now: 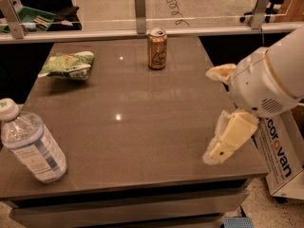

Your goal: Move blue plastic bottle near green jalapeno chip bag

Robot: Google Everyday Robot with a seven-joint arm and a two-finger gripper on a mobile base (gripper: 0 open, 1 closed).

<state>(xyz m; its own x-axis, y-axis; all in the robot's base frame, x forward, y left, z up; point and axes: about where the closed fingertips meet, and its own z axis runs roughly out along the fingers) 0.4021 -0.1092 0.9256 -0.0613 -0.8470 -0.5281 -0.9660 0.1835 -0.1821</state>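
Near left corner of tabletop (142,127): blue plastic bottle (32,145), cap uppermost, nothing touching it. Near right edge: claw (213,115) hovering over the tabletop, its two pale fingers (230,137) spread wide apart, nothing between them. Bottle and claw well apart, the whole width of the tabletop between them. White box (281,152) with orange lettering on the floor beyond the right edge. Far left: green jalapeno chip bag (66,64) lying flat, well apart from the bottle. Far centre: gold-orange can (157,49), upright, by the rail (95,34).
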